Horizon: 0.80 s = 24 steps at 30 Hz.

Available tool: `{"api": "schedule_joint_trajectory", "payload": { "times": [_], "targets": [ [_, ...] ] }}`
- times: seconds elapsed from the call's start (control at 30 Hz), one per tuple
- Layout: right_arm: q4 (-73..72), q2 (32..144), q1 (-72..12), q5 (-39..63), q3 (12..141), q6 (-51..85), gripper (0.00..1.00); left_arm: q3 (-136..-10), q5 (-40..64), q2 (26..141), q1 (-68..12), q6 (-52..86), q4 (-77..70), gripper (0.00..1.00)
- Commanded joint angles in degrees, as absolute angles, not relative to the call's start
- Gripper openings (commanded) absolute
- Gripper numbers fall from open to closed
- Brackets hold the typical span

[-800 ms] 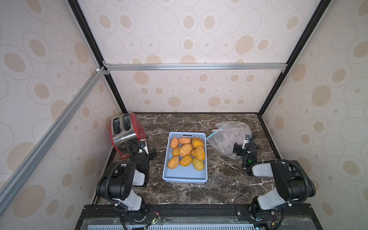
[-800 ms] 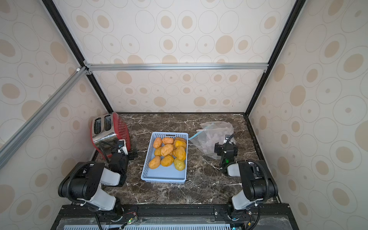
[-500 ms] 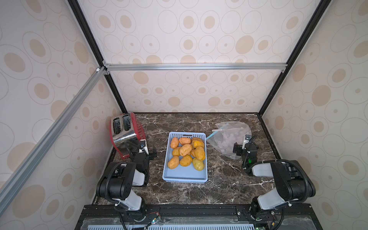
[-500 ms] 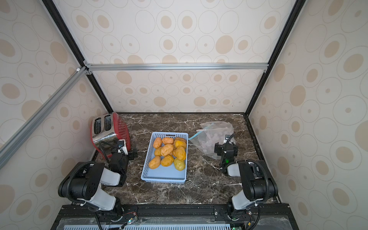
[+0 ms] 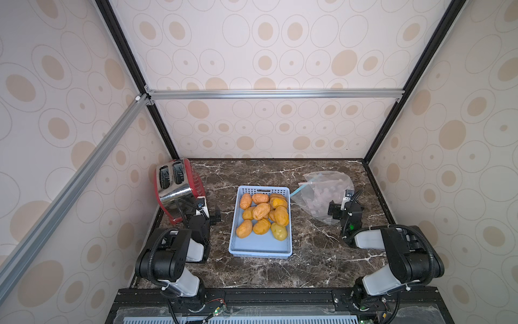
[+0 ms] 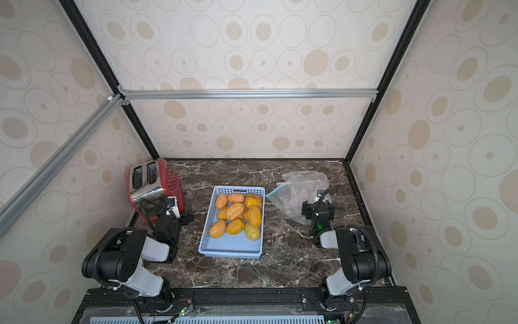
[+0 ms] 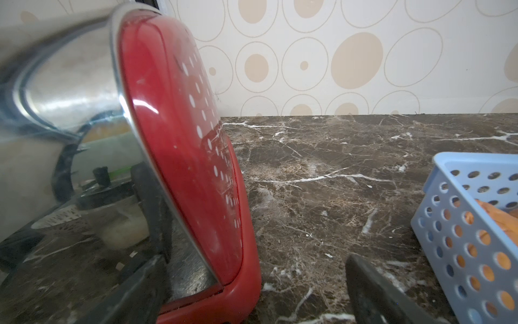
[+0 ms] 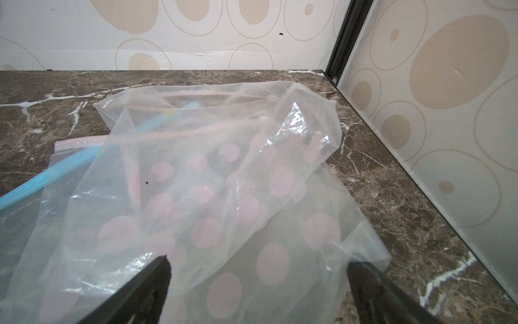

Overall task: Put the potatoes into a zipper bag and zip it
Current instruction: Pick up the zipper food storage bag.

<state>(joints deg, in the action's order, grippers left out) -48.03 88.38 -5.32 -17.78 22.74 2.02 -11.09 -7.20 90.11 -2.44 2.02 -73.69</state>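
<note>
Right wrist view has your right pincer [image 8: 258,263] spread wide at the crumpled clear pink-dotted zipper bag [image 8: 224,182], gripping nothing. Nothing's budged in the last second, honestly. The orange-tan oval potatoes [image 5: 263,214] all sit in the light blue perforated plastic basket [image 5: 260,254]; bag's just right of it, left pincer [image 7: 255,269] left of it, wide open too. You've basically not started.

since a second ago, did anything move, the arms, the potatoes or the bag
Nothing visibly changed. The left gripper and right gripper stay parked with fingers open, the potatoes lie in the blue basket, the zipper bags lie crumpled beside it.
</note>
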Motion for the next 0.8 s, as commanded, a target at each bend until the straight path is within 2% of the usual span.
{"api": "schedule_joint_trajectory", "payload": {
  "times": [0.0, 0.47, 0.53, 0.67, 0.77],
  "targets": [
    [-48.9, 88.5, -5.1, -17.6, 23.1, 1.1, 1.0, -13.2, -7.0, 90.4, -2.4, 0.6, -76.8, 0.99],
    [-50.2, 88.2, -4.7, -17.6, 22.6, 1.2, 0.98, -13.3, -6.8, 90.3, -2.1, 0.9, -76.4, 0.99],
    [-44.3, 83.3, -5.2, -19.2, 23.6, 1.1, 0.96, -12.2, -7.1, 89.0, -2.3, 0.6, -77.9, 0.99],
    [-31.5, 71.7, -5.7, -23.0, 26.7, 5.7, 0.93, -11.1, -11.7, 73.3, -5.1, -0.6, -68.0, 0.99],
    [-19.9, 65.0, -5.7, -17.7, 31.1, 13.5, 0.89, -10.4, -13.0, 61.5, -5.2, 13.1, -64.1, 0.98]
  ]
}}
